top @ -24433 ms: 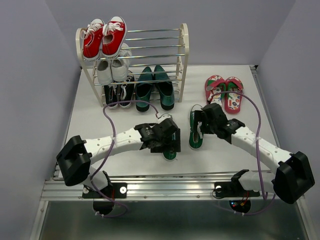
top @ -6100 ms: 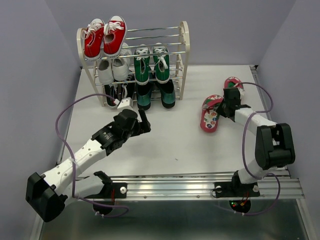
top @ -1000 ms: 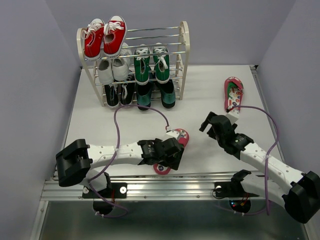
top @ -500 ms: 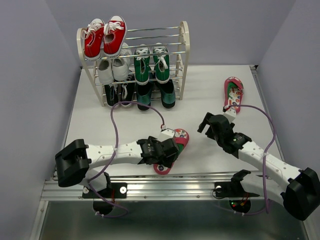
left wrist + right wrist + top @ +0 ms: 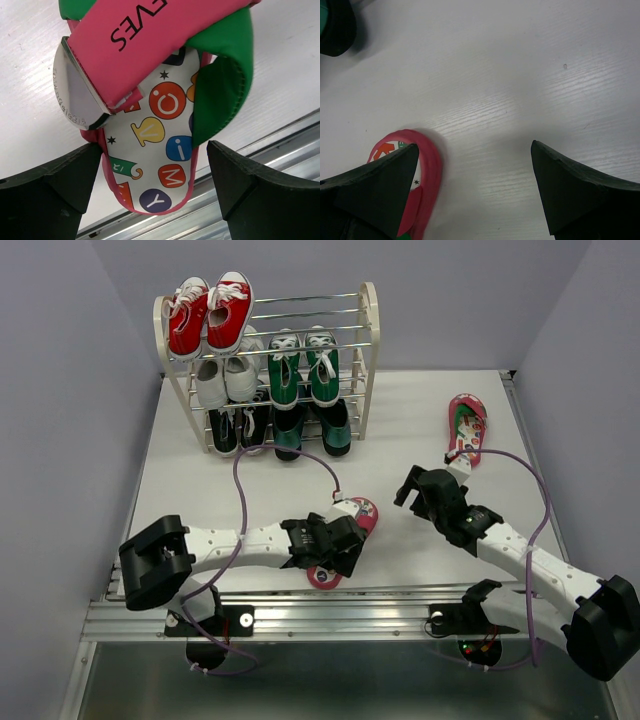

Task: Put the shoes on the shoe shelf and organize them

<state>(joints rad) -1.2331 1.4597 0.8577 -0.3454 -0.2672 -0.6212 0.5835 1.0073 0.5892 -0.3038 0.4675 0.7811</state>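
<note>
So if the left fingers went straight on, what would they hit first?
Probably the pink-red flip-flop with colourful white footbed: it lies between the open left fingers, white table just beyond.

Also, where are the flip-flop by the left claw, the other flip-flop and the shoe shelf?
near flip-flop (image 5: pixel 160 145): left wrist view, on its printed footbed.
far flip-flop (image 5: pixel 467 428): top external view, on its middle.
shoe shelf (image 5: pixel 370 340): top external view, on its right side frame.

Overhead, two close wrists; shared flip-flop (image 5: pixel 364 512)

2 red sneakers (image 5: pixel 225 312); 2 white sneakers (image 5: pixel 210 383); 2 black sneakers (image 5: pixel 224 428); 2 green canvas sneakers (image 5: pixel 285 370); 2 teal loafers (image 5: pixel 335 430); 2 flip-flops (image 5: pixel 467 426); 1 shoe shelf (image 5: pixel 368 330)
</note>
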